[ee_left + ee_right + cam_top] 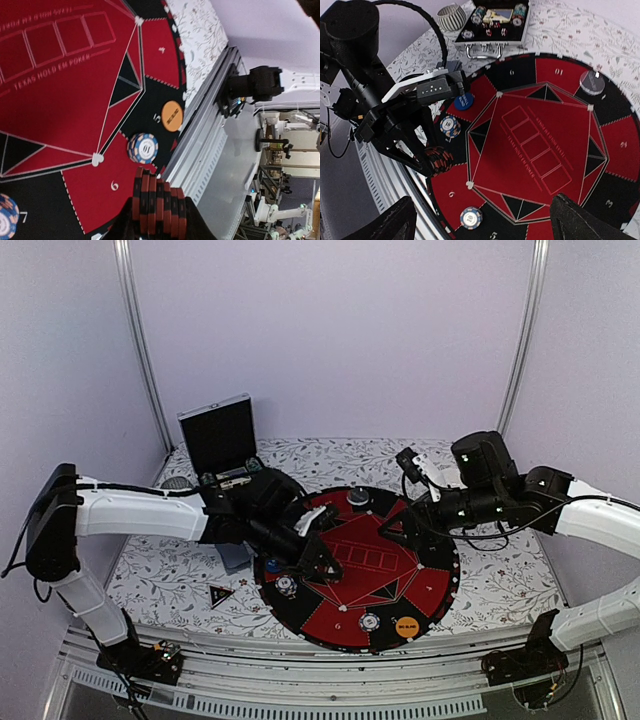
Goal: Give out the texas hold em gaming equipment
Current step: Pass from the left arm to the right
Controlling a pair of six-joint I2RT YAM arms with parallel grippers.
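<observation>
The left gripper (316,562) hangs over the left part of the round red-and-black mat (385,570), its jaws closed on a stack of red-and-black chips (160,200) that stands on edge between them. The left wrist view shows that stack at the bottom of the frame, above the red segment numbered 6. The right gripper (393,530) is over the upper right part of the mat with its jaws spread wide and nothing between them. A stack of blue-and-white chips stands on the mat's black rim at the lower centre of the left wrist view, with the orange button (172,116) near it on the same rim. A second stack of blue-and-white chips stands at the mat's left edge, just beside the left gripper. In the right wrist view the blue button (463,101) sits on the mat close under the left gripper's body, and a greyish disc (592,82) rests on the rim at the upper right. The black triangular marker (220,593) lies on the flowered tabletop (170,580), left of the mat and apart from it. The open case (495,22), at the top of the right wrist view, holds more chips, and a striped cup (452,17) stands just left of it.
</observation>
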